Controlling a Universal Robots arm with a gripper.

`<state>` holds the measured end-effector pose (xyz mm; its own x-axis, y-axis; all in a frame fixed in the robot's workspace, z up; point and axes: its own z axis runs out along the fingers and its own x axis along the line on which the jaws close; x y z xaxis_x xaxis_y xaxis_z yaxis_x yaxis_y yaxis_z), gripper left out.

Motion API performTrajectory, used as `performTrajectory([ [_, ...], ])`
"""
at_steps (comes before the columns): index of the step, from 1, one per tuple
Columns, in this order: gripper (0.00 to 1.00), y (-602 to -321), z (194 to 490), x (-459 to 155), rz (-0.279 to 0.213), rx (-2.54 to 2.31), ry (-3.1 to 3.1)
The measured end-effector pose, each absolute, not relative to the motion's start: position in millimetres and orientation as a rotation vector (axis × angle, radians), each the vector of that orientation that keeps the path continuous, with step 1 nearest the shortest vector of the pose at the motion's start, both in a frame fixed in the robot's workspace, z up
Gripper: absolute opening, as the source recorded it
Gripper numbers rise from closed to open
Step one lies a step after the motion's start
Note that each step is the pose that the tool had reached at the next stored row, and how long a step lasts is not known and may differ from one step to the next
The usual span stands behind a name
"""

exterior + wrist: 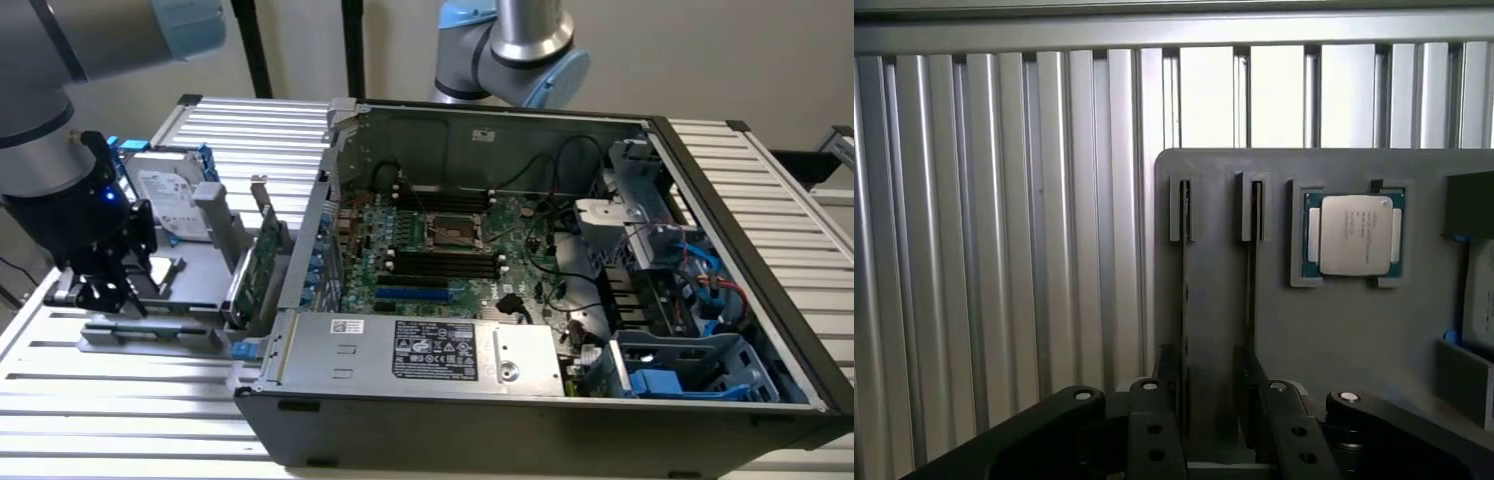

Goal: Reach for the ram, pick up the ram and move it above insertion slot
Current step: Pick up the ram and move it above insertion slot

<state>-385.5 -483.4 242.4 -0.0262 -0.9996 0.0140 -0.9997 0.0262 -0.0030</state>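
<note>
At the reach stage: poised with gripper (114, 292) part open and empty over the grey holder plate (1334, 340) at the exterior view's left, straddling what looks like the ram (1185, 320), edge-on in its slot. Not yet gripped, lifted or carried to the motherboard (521, 225).

a pale beige wall (694, 60) stands behind a table (107, 420) of ribbed silvery aluminium slats, with two dark upright posts (250, 45) against the wall, all under soft, even light that glints off the slats.
</note>
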Motion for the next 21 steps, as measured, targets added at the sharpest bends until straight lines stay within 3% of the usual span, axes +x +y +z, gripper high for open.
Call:
performTrajectory([
  [21, 0.36, -489, 209, -386, 0.019, 2.187, -2.245],
])
